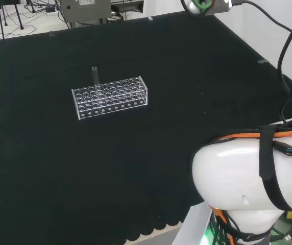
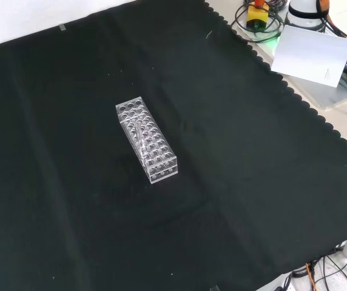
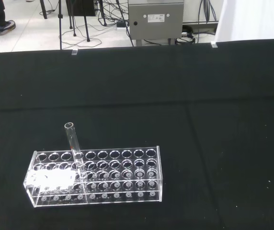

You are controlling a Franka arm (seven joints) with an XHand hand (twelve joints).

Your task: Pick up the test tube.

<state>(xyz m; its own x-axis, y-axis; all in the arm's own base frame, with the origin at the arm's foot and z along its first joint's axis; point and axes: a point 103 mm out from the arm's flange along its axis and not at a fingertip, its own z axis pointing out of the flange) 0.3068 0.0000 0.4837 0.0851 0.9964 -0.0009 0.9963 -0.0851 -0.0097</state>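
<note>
Cloth of black fabric (image 2: 234, 182) covers the bench and carries one clear plastic test-tube rack with rows of round holes (image 1: 110, 97) (image 2: 147, 140) (image 3: 96, 175). One clear glass test tube (image 1: 95, 75) (image 3: 73, 148) stands upright in a hole near one end of the rack. Nothing lies beside the rack or over the tube. White arm links (image 1: 248, 178) rise well apart from the rack. Hand state: cannot tell, but the tube is not held and is well apart from the hand.

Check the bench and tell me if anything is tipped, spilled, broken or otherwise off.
Nothing stands out. The clear rack sits flat on the black cloth, and the single test tube stands in one of its holes, leaning a little in the wrist view. No spill or breakage is visible.
</note>
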